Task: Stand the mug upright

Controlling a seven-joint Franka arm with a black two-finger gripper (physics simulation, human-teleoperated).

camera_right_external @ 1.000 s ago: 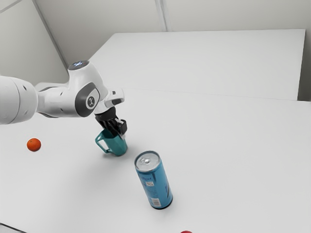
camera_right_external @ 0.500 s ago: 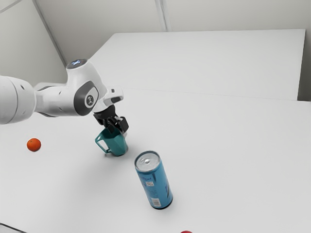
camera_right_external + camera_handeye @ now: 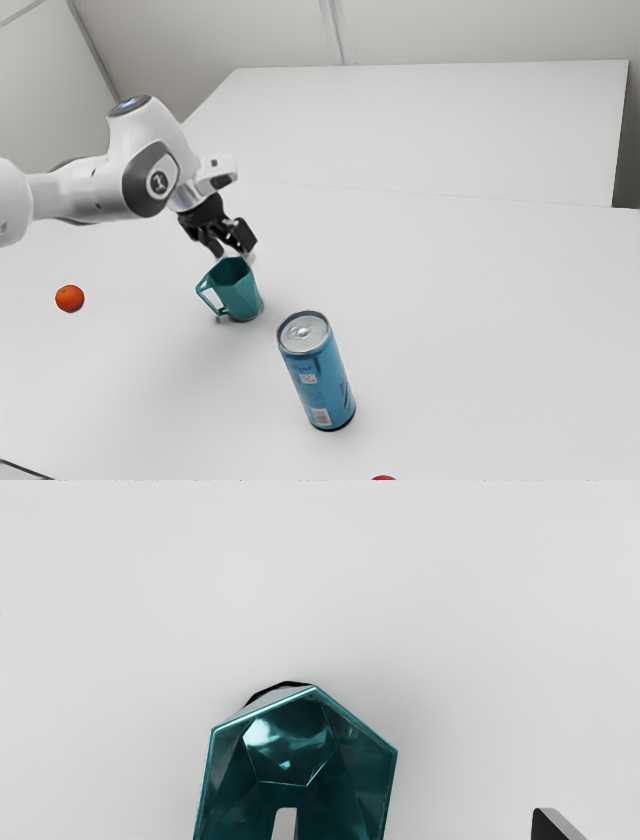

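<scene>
One tall cylindrical blue can with silver top (image 3: 318, 372); one round orange fruit (image 3: 69, 298); white flat-topped table (image 3: 480, 300).

The white table (image 3: 480, 320) carries an upright teal mug (image 3: 239, 294), a blue can (image 3: 322, 382), an orange (image 3: 69, 298) and a red thing (image 3: 383, 478).

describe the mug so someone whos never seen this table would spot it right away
On the white table, follow the white arm to its open black gripper. Just below that stands the teal mug, mouth up, its handle toward the exterior view's left. Its open top, faceted sides and handle set it apart from the blue can and the round orange fruit.
</scene>
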